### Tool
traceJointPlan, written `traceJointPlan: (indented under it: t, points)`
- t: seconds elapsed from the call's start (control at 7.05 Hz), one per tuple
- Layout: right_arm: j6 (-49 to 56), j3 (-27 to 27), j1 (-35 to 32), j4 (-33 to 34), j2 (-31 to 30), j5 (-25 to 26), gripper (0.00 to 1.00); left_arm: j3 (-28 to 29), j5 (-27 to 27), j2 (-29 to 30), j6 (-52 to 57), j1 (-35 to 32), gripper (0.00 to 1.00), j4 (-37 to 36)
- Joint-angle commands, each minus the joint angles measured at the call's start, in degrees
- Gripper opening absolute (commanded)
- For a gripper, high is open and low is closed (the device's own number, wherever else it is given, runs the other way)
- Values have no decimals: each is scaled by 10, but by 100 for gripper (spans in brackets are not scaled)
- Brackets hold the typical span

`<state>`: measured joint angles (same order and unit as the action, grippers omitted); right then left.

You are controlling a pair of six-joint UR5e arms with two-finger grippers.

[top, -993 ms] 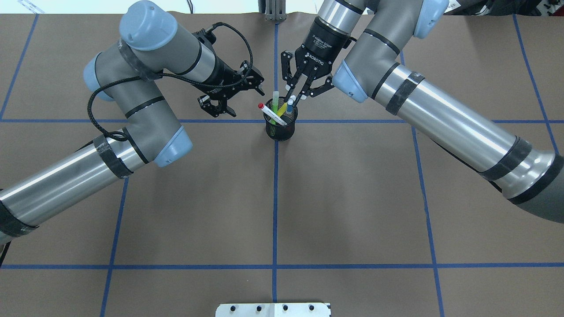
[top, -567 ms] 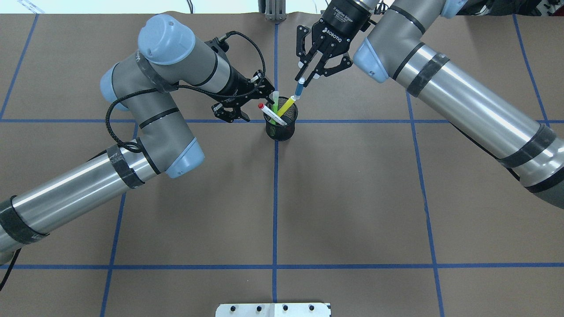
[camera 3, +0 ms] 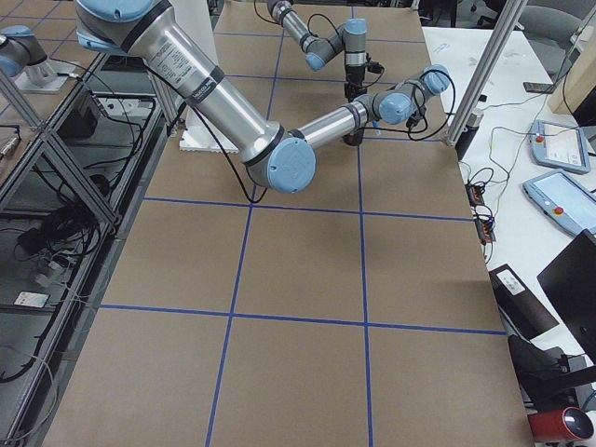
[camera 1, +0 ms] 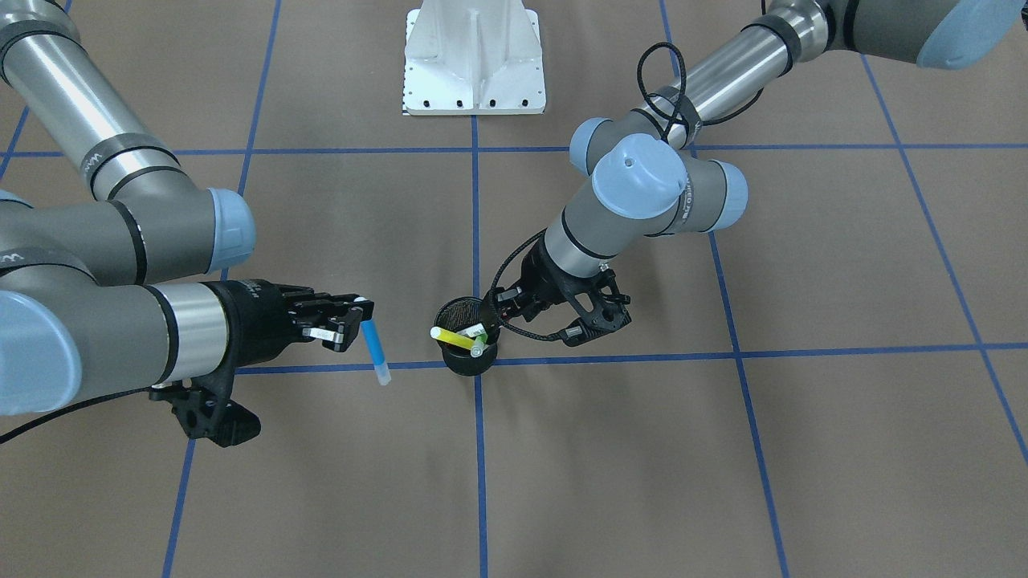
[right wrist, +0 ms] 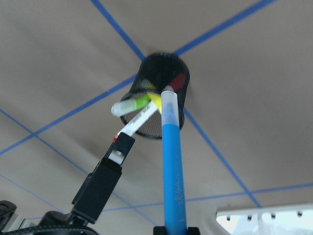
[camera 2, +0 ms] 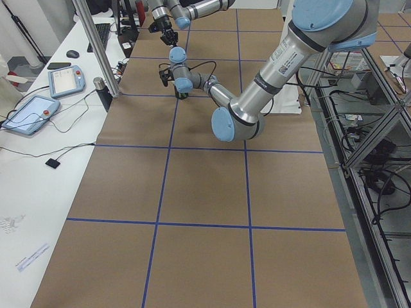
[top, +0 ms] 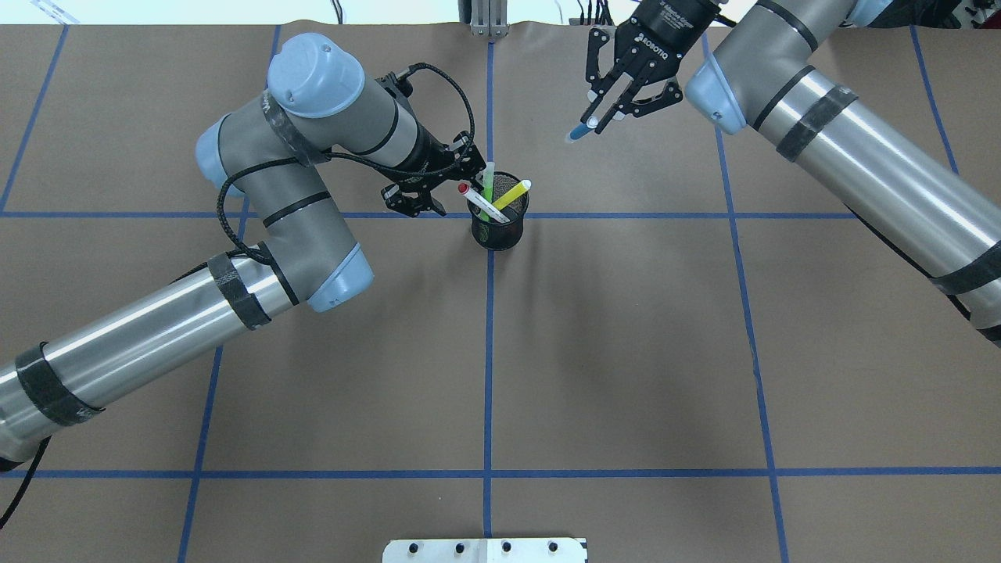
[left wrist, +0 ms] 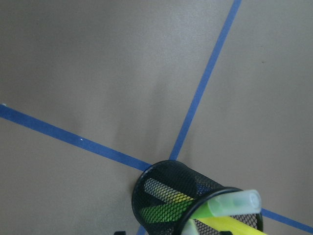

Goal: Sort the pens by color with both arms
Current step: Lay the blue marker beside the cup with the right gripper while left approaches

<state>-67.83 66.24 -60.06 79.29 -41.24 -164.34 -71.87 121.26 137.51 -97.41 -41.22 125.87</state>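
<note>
You have matt brown paper crossed with blue tape, a black wire-mesh cup, a smooth glossy plastic blue pen, shiny bare-metal arms with matt grey joints, and a white painted base at 6 o'clock.

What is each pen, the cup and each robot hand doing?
black mesh cup: upright
blue pen: clear of the cup, held in the air
right gripper: shut on the blue pen
left gripper: open, beside the cup
yellow pen: leaning in the cup
lime green pen: in the cup
red-capped white pen: in the cup
</note>
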Motion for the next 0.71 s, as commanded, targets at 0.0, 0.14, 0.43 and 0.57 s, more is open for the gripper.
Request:
traceJointPlan:
  t: [0.0,0.14,0.43,0.57]
  points:
    - [118,-3,-25,-12,-3,93,25,2,0,6,-2,0,64,-2]
    - [118,-1,-29,-23,10,143,25,1,0,12,-6,0,63,-3]
    - [111,-7,-22,-71,18,264,25,1,0,20,-4,0,51,-5]
    - [111,-7,-11,-73,20,277,25,1,0,21,-1,0,46,-6]
